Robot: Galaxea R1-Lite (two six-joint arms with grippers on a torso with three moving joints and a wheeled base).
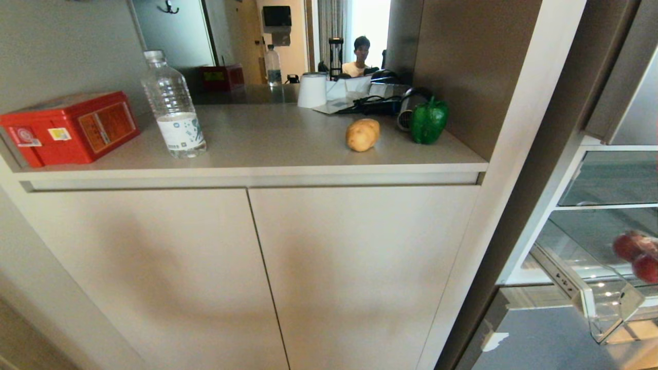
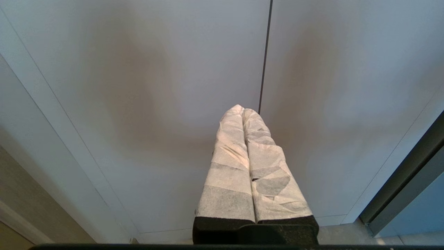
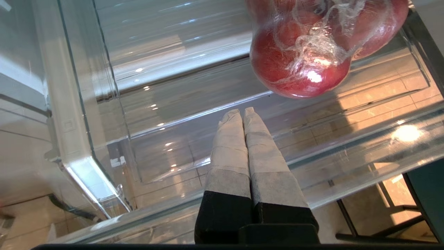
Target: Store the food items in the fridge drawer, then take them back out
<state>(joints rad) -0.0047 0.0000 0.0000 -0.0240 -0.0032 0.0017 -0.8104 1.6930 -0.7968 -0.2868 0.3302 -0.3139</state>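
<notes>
A tan potato [image 1: 362, 134] and a dark-green bell pepper [image 1: 428, 121] sit side by side on the beige counter [image 1: 288, 144], toward its right end. The clear fridge drawer [image 1: 611, 313] stands pulled out at the lower right of the head view; neither arm shows there. In the right wrist view my right gripper [image 3: 242, 111] is shut and empty, pointing over the drawer's front rim [image 3: 347, 158] into the drawer [image 3: 194, 107]. My left gripper [image 2: 242, 108] is shut and empty, parked facing the cabinet doors [image 2: 173, 86].
Red fruit wrapped in clear film [image 3: 312, 52] lies inside the drawer, also seen as red fruit [image 1: 637, 254] at the right edge. A water bottle [image 1: 175, 108] and a red box [image 1: 69, 126] stand on the counter's left. Cables and cups [image 1: 354, 95] clutter the back; a person [image 1: 360, 54] shows in the mirror behind.
</notes>
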